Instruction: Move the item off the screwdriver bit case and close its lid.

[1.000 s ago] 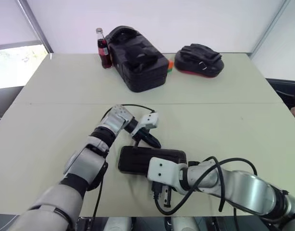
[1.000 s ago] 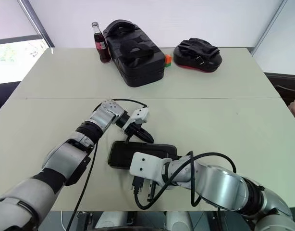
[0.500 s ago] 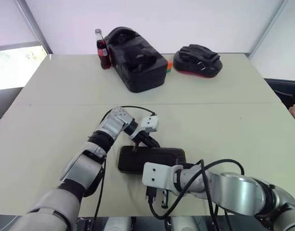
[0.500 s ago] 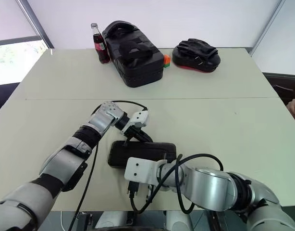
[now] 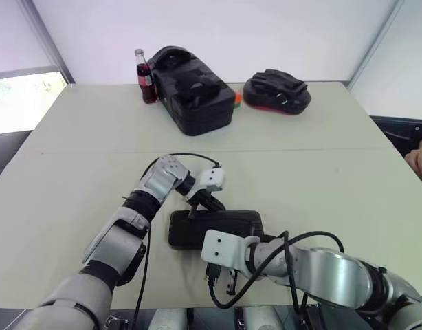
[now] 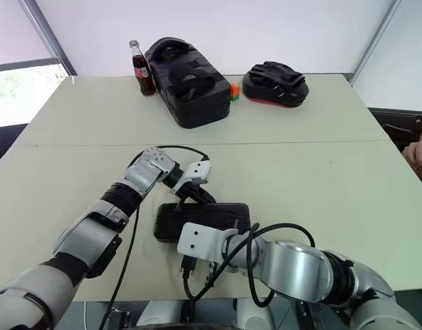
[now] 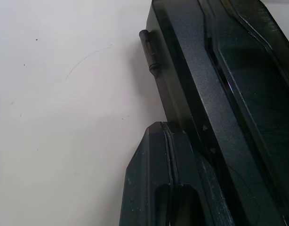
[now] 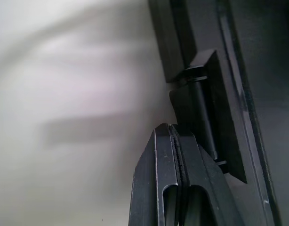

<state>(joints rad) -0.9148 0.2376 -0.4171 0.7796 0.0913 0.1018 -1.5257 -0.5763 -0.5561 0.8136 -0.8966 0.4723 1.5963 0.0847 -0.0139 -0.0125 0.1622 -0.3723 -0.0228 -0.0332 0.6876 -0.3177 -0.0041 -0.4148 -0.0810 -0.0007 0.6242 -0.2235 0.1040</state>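
The black screwdriver bit case [image 5: 215, 228] lies flat near the table's front edge, its lid down and nothing resting on it. My left gripper [image 5: 206, 202] is shut, with its tips at the middle of the case's far edge. In the left wrist view the closed fingers [image 7: 154, 188] touch the case [image 7: 215, 94] just below a hinge pin. My right gripper [image 5: 220, 276] is shut too, low at the case's near edge. In the right wrist view its fingers [image 8: 165, 188] press against a latch [image 8: 201, 103] on the case side.
At the back of the table stand a cola bottle [image 5: 141, 67], a large black tool case [image 5: 194, 89], a small orange and green block [image 5: 236, 98] and a black and red pad [image 5: 275, 91]. A person's hand [image 5: 420, 157] shows at the right edge.
The camera has shifted a little. My right gripper slid slightly left along the case's near edge. The left gripper and the case have barely moved.
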